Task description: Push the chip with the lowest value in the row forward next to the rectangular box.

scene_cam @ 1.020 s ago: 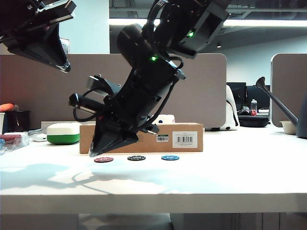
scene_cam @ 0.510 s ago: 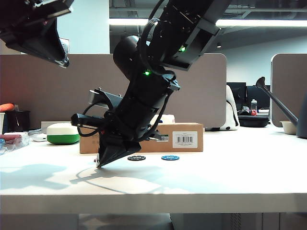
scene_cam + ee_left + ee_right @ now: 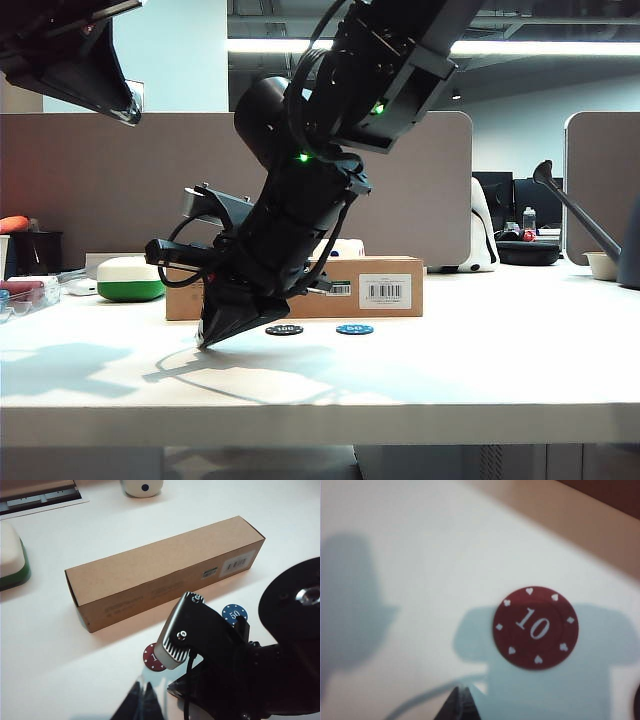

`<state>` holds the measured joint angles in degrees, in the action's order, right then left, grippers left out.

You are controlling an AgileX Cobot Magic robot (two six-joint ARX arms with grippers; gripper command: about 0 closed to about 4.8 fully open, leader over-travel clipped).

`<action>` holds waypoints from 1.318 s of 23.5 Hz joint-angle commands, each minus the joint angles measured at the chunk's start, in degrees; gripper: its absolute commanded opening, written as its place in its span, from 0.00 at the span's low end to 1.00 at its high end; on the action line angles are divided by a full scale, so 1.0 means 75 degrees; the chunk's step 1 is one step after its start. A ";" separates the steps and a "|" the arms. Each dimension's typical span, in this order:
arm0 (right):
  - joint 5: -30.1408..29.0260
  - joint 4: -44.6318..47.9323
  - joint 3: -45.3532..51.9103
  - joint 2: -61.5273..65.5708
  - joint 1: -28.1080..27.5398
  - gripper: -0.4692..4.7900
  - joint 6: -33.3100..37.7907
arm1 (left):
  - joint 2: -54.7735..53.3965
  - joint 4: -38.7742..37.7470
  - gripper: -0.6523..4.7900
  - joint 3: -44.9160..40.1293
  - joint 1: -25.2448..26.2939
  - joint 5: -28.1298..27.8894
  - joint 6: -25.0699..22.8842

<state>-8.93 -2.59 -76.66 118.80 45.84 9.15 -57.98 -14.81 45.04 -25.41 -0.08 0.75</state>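
Right gripper (image 3: 207, 343), fingers pressed together, empty, tip on the table (image 3: 450, 370), hides the red 10 chip (image 3: 535, 627); chip lies flat near the cardboard box (image 3: 160, 575). Left gripper (image 3: 130, 115), raised at 10 o'clock, opening indiscernible.

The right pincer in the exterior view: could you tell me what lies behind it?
The right pincer hides the red chip; the box shows behind. The left pincer is raised.

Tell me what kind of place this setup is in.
Most likely an open-plan office: grey cubicle partitions stand behind the white table, long ceiling strip lights run overhead, and a neighbouring desk holds clutter and a bottle.
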 commanded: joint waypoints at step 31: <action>0.1393 -0.0423 -0.0950 0.0842 -0.0358 0.08 -0.0111 | 0.0020 0.0093 0.11 0.0012 0.0009 0.0012 -0.0009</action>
<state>1.06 -2.94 -84.20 124.22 43.57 8.45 -57.98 -14.81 45.04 -25.41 -0.10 0.73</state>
